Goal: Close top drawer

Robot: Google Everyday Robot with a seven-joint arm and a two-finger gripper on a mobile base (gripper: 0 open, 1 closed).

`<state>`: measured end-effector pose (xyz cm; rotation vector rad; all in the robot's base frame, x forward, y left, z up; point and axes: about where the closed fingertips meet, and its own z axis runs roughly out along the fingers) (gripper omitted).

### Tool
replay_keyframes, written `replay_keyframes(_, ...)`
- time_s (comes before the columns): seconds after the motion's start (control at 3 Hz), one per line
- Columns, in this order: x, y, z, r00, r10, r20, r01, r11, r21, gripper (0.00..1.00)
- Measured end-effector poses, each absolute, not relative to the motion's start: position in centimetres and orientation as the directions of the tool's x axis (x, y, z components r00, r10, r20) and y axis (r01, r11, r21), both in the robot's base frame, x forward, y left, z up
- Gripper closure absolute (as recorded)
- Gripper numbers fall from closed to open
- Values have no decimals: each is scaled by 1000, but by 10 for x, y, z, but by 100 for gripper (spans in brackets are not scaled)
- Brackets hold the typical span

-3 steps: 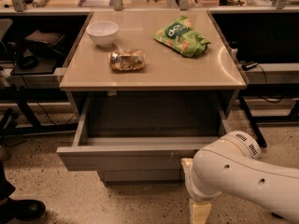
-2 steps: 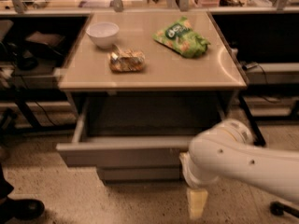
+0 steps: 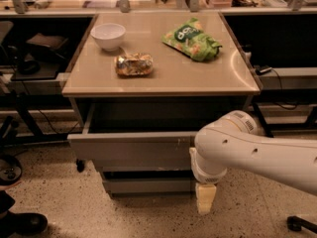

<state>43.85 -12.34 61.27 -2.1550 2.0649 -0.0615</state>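
The top drawer point(image 3: 130, 151), wide and grey with a flat front and small white scuffs towards its right, stands partly pulled out under the beige table point(image 3: 163, 78). Its dark inside shows above the front panel. My white arm point(image 3: 247, 152) reaches in from the right and its wrist covers the right end of the drawer front. My gripper point(image 3: 206, 198) hangs below the wrist, just in front of the drawer's lower right corner and close to the floor.
A narrower grey drawer front point(image 3: 148, 185) sits below the top drawer. On the table are a white bowl point(image 3: 108, 35), a drink can on its side and a green chip bag point(image 3: 192, 38). Dark shelves with cables flank the table. A shoe point(image 3: 25, 223) is at bottom left.
My arm has moved forward against the drawer front. The drawer front now sits closer to the table, with less of its inside showing.
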Motion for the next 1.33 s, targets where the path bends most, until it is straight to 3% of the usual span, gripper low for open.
replay_keyframes(0.67, 504, -118, 627, -5, -999, -54, -987, 14, -160, 0)
replay_keyframes(1.0, 561, -104, 644, -47, -998, -49, -980, 55, -191, 0)
replay_keyframes(1.33, 561, -104, 644, -47, -998, -49, -980, 55, -191, 0)
